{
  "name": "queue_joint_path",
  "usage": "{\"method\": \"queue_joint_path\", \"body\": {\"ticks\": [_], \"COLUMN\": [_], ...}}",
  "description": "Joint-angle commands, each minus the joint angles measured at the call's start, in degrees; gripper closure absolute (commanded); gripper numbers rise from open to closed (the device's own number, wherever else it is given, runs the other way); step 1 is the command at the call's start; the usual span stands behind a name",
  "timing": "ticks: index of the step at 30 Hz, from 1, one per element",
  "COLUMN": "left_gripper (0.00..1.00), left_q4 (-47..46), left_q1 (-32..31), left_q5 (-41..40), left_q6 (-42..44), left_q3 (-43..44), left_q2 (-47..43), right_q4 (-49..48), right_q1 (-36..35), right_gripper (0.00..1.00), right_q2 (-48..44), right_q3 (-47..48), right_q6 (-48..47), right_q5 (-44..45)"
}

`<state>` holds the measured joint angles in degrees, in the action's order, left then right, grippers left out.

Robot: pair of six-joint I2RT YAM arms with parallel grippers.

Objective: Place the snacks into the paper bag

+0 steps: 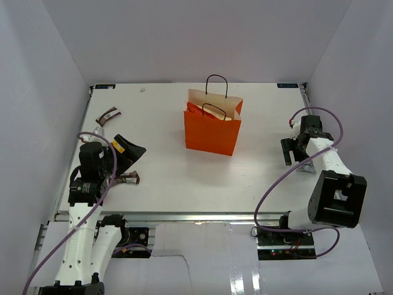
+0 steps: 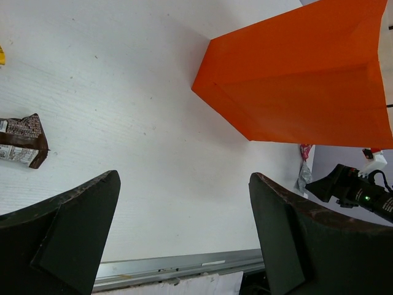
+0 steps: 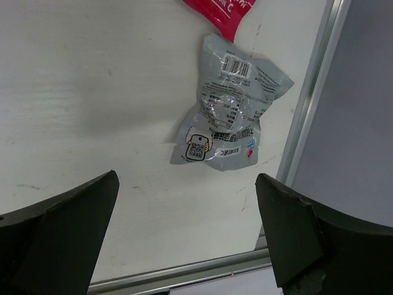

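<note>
Several small snacks lie outside the paper bag, so the job looks only partly done.

From overhead, the bag stands upright well ahead of both hands and between them. A red-orange edge in its mouth is probably the crisp packet, already in. The left hand is spread wide and empty. A brown bar lies just beside it on the table, and a second brown wrapper lies farther ahead. The right hand is likewise wide open and holds nothing.

In the left wrist view, the fingers stand far apart with only bare table between them. The brown bar sits off to the hand's left, and the bag is ahead and to its right.

In the right wrist view, the fingers are fully parted. A silver packet lies just ahead of them, untouched, and a red packet beyond it seems to touch its far edge. By my count at least four small packets are left to bag.
</note>
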<state>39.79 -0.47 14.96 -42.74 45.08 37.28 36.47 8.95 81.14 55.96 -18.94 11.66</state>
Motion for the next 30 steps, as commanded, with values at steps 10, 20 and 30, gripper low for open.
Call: {"method": "queue_joint_path", "body": {"ticks": [10, 20, 30], "left_gripper": [0.04, 0.04, 0.04], "left_q4": [-1.65, -0.94, -0.68], "left_q1": [0.12, 0.21, 0.21], "left_q5": [1.65, 1.56, 1.47], "left_q6": [-1.03, -1.38, -1.2], "left_q3": [-2.45, -3.07, -3.24], "left_q2": [-0.62, -1.59, -2.21], "right_q4": [-11.6, -9.75, -9.84], "right_q1": [5.2, 6.34, 8.01], "right_gripper": [0.04, 0.28, 0.81], "right_q2": [10.43, 15.8, 12.55], "right_q3": [2.21, 2.57, -1.21], "right_q6": [-6.39, 0.74, -0.13], "right_q5": [4.34, -1.54, -7.52]}}
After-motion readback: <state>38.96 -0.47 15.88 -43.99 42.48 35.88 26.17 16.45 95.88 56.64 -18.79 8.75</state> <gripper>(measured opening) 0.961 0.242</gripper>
